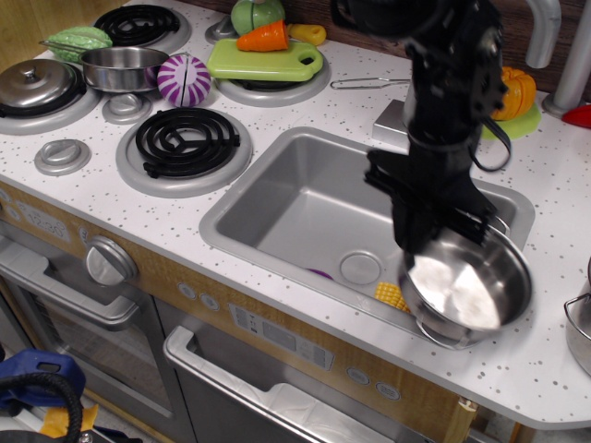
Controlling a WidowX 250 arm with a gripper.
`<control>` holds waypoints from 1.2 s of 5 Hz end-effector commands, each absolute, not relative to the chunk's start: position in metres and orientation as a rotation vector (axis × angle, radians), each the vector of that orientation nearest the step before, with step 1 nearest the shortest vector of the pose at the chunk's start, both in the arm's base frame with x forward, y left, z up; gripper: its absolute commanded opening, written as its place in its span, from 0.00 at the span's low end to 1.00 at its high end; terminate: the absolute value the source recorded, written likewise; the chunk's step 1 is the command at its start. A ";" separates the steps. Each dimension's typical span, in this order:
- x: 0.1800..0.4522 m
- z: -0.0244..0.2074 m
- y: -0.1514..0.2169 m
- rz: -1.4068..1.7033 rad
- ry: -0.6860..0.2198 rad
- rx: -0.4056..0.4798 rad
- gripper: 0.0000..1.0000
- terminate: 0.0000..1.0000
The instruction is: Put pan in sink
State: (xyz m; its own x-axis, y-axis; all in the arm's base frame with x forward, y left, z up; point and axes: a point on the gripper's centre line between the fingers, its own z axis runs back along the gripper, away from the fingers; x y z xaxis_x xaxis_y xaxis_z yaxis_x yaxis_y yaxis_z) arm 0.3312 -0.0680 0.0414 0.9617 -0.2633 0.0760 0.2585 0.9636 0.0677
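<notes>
The pan, a wide shiny steel pot with wire loop handles, hangs tilted above the counter's front right, overlapping the right end of the sink. My gripper is shut on the pan's far-left rim and holds it off the counter. The black arm comes down from the top of the frame. The fingertips are partly hidden behind the pan's rim. The sink is a grey rectangular basin with a round drain disc.
A yellow corn piece and a purple bit lie in the sink. A small steel pot, a lidded pot, a green board and burners stand at left. Another pot's rim shows at the right edge.
</notes>
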 end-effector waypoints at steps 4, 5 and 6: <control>0.395 0.042 0.001 -0.513 -0.253 0.205 0.00 0.00; 0.402 0.030 0.002 -0.531 -0.265 0.198 0.00 0.00; 0.402 0.030 0.002 -0.531 -0.265 0.198 1.00 0.00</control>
State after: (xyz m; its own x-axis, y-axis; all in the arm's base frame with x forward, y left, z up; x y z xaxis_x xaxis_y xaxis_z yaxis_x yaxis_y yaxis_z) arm 0.3936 -0.0035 0.0117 0.8337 -0.5310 0.1515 0.4934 0.8395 0.2276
